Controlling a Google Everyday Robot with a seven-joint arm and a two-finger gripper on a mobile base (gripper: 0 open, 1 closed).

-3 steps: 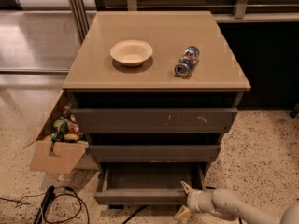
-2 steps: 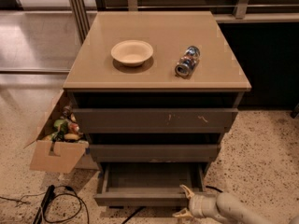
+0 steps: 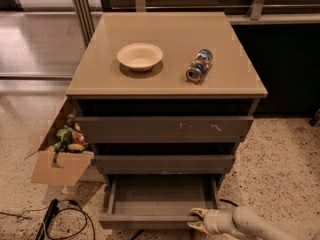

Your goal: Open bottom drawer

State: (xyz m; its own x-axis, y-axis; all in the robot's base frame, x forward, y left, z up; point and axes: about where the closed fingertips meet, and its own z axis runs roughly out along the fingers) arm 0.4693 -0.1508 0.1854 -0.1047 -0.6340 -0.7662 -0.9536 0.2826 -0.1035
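1. Bottom drawer: the lowest of three in the cabinet, at the near foot of the unit. It is pulled out toward the near side, showing a shallow grey tray interior. Its plain flat front runs along the near edge.
2. Gripper: low at near right, at the right end of the bottom drawer's front and touching or just beside it. It is closing and nearly shut.
3. Arm: pale and tubular, reaching in from the near right corner to the gripper.
4. Middle drawer: plain front, directly above the open drawer.
5. Top drawer: taller front, with white scratch marks right of centre.
6. Cabinet top: a flat tan surface.
7. Bowl: cream, upright, left of centre on the top.
8. Can: lying on its side, right of the bowl and apart from it.
9. Cardboard box: on the floor left of the cabinet, open, with small mixed items inside.
10. Cables: black, on the floor at near left.
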